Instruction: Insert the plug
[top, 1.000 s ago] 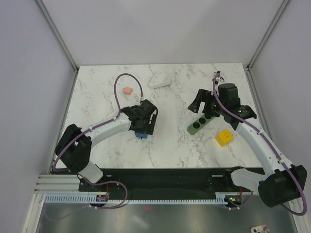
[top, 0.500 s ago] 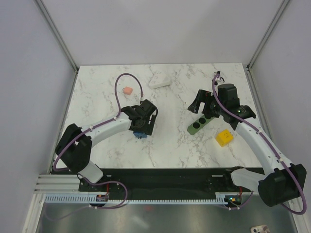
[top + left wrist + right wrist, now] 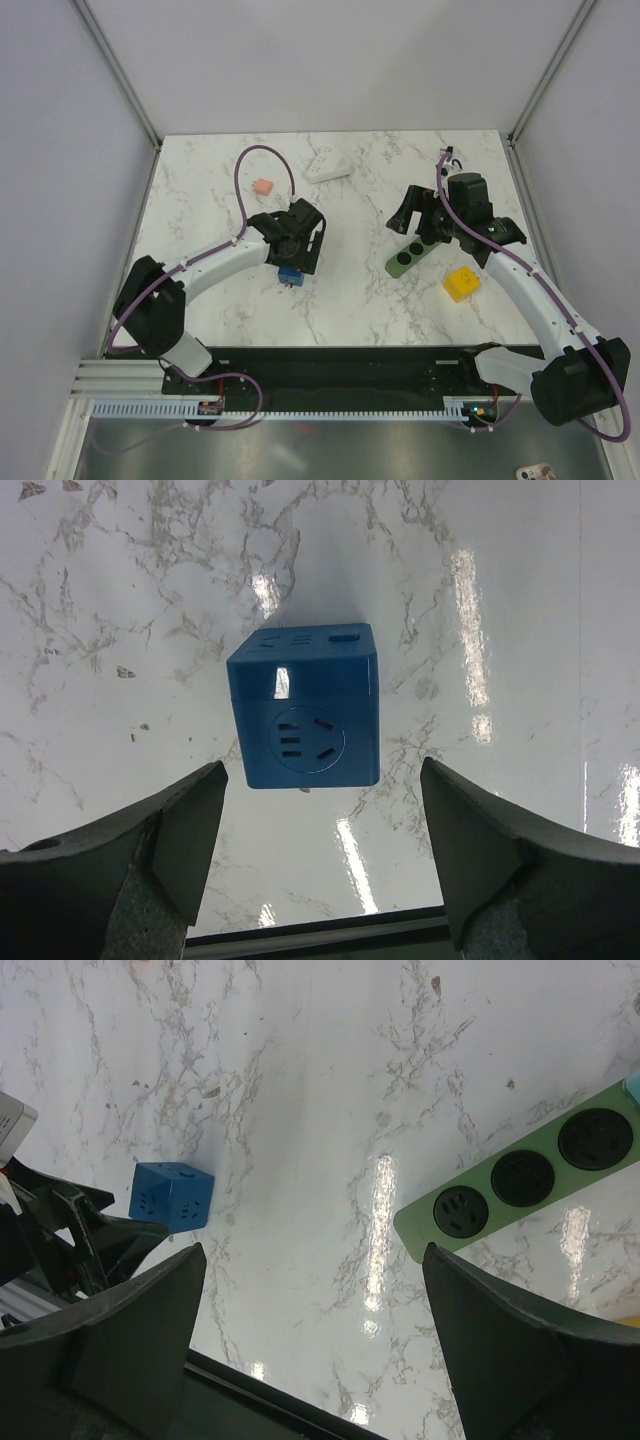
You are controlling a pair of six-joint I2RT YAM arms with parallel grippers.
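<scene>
- The plug (image 3: 305, 720) sits on the table (image 3: 340, 300), not grabbed yet (well apart from the green strip (image 3: 415, 252)).
- Left claw (image 3: 322, 810) hangs over it, spread wide.
- Right claw (image 3: 312, 1280) gapes too; all 3 steps remain, I think: grab, carry, push in.

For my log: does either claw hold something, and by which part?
Nothing is held. The left claw is open, clear of the bright-blue cube plug; the right claw is open, empty.
</scene>
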